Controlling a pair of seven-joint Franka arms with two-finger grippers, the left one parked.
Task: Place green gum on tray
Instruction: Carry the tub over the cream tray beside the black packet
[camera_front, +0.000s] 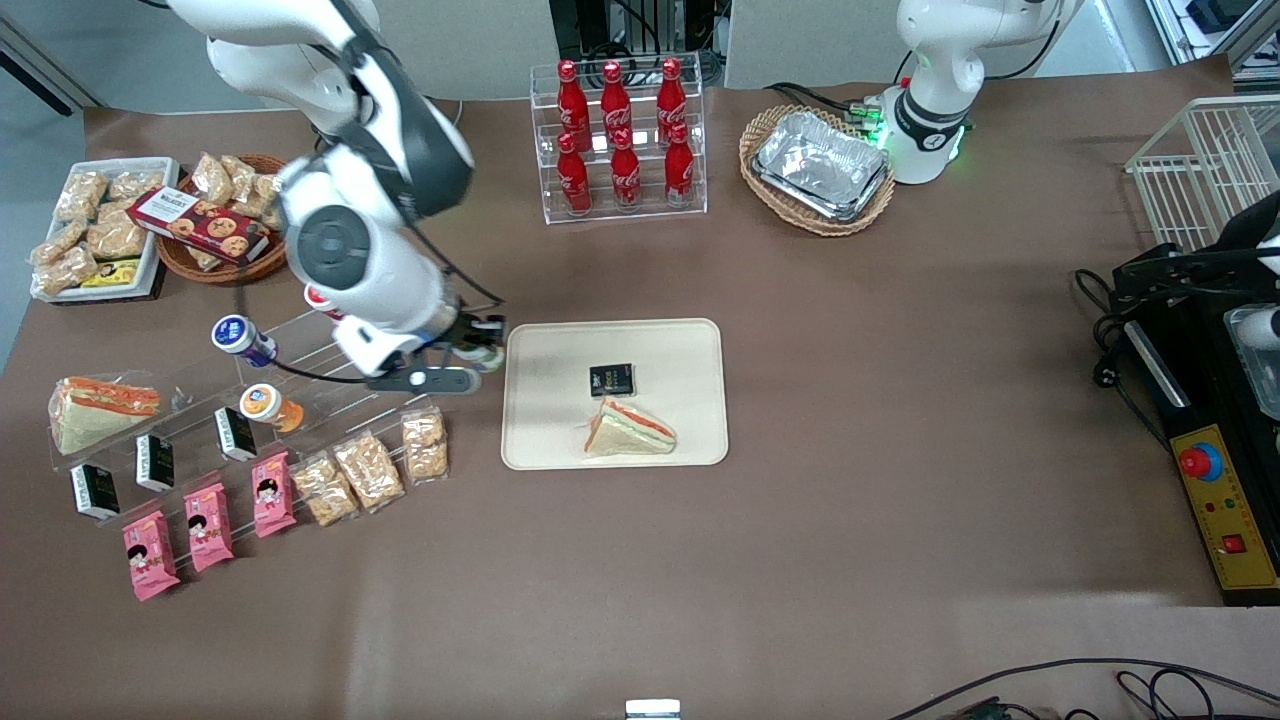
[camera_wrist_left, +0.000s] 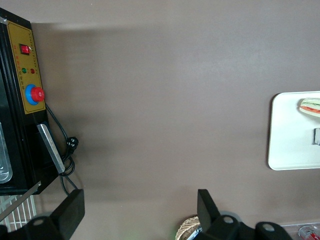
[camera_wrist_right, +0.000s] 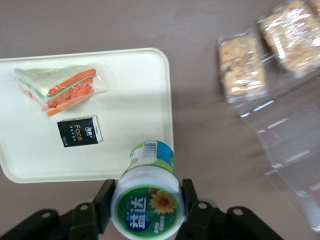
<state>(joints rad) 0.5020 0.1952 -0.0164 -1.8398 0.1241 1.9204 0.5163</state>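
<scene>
gripper: we see both fingers clamped on the green gum, hanging just beside the tray's edge toward the working arm's end
green gum: held off the table, lid toward the wrist camera, over the tray rim
tray: we count a wrapped sandwich and a small black packet on it, apart
snack packs: near the tray, on the clear rack
</scene>
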